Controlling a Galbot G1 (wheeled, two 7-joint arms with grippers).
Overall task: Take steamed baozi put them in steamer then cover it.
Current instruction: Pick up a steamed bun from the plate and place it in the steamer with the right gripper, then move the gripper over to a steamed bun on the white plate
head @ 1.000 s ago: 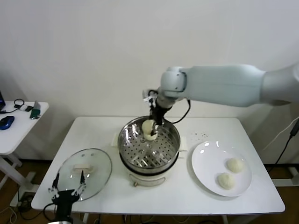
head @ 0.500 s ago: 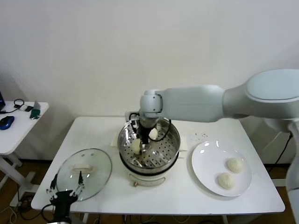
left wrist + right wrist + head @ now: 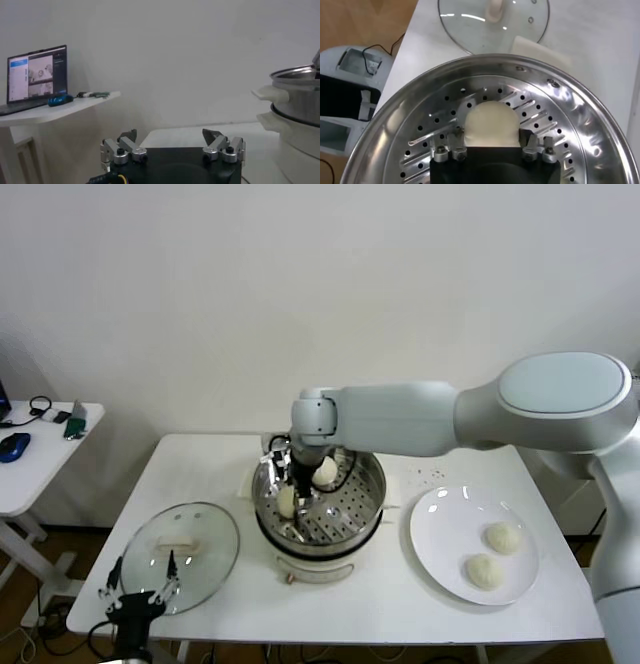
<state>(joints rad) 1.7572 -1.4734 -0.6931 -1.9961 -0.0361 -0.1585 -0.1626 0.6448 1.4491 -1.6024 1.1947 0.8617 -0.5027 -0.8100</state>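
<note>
My right gripper point(image 3: 292, 496) reaches down into the shiny steamer point(image 3: 372, 484) near its left side. It is open, with one finger on each side of a cream baozi point(image 3: 287, 502) that rests on the perforated floor. The right wrist view shows that baozi point(image 3: 490, 122) between the spread fingers of the right gripper point(image 3: 491, 134). Another baozi point(image 3: 325, 471) lies at the back of the basket. Two more baozi point(image 3: 502, 537) point(image 3: 484, 571) sit on the white plate point(image 3: 440, 534). The glass cover point(image 3: 205, 569) lies flat on the table, left of the steamer. My left gripper point(image 3: 140, 594) waits open at the cover's near edge.
A small side table point(image 3: 45, 459) with a blue mouse point(image 3: 14, 446) stands far left. In the left wrist view, the left gripper point(image 3: 170, 135) holds nothing, a laptop point(image 3: 37, 72) stands on that side table, and the steamer point(image 3: 297, 100) rises nearby. The pot's white base has side handles.
The right gripper carried the baozi from the steamer's back down to the floor at its left side, then opened around it. The left arm stayed put.
</note>
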